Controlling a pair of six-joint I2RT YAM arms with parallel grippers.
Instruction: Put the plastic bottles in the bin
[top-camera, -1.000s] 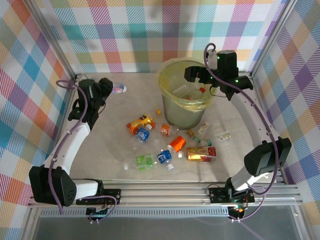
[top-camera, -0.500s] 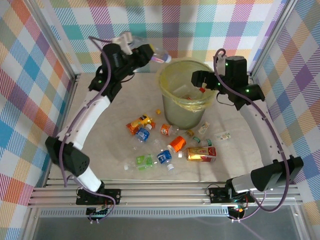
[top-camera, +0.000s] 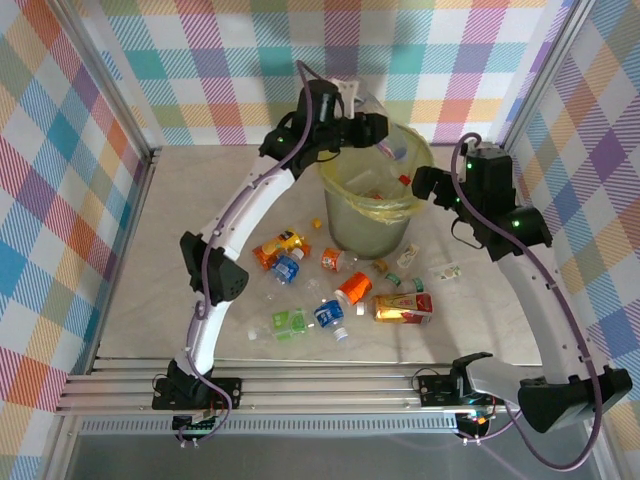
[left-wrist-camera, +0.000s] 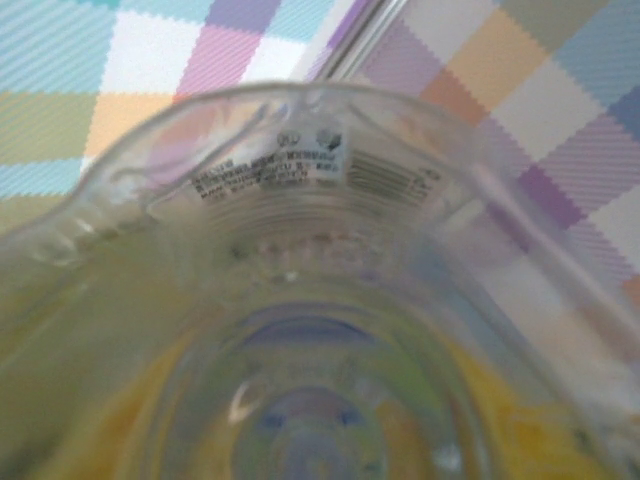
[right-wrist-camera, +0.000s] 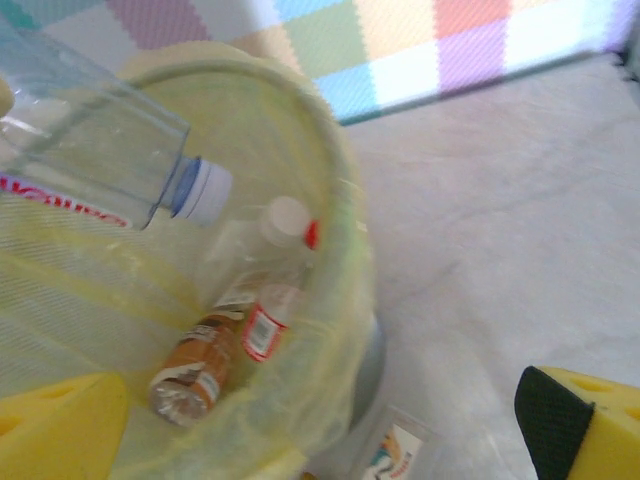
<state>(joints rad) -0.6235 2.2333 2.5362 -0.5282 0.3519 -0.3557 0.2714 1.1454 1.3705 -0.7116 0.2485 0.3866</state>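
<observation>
My left gripper (top-camera: 383, 133) is shut on a clear plastic bottle (top-camera: 400, 150) and holds it tilted over the bin's mouth. The bin (top-camera: 345, 215) is a pale-green bucket with a yellowish liner, at the back centre. In the left wrist view the held bottle (left-wrist-camera: 320, 250) sits right against the lens, with the yellow liner behind it. My right gripper (top-camera: 425, 186) hangs open just right of the rim. In its wrist view the gripper (right-wrist-camera: 315, 400) has yellow fingers (right-wrist-camera: 50, 425) spread wide. There the held bottle's blue-white cap (right-wrist-camera: 200, 190) points into the bin (right-wrist-camera: 340, 300), above bottles (right-wrist-camera: 200, 370) lying inside.
Several loose bottles lie on the table in front of the bin: an orange-yellow one (top-camera: 280, 245), a blue one (top-camera: 287, 268), an orange one (top-camera: 352, 288), a green one (top-camera: 290, 322) and a red-labelled one (top-camera: 402, 307). Checked walls close the back and sides.
My left arm has swung right from the back-left corner to above the bin, carrying the clear bottle. My right arm has drawn back from over the bin to its right side.
</observation>
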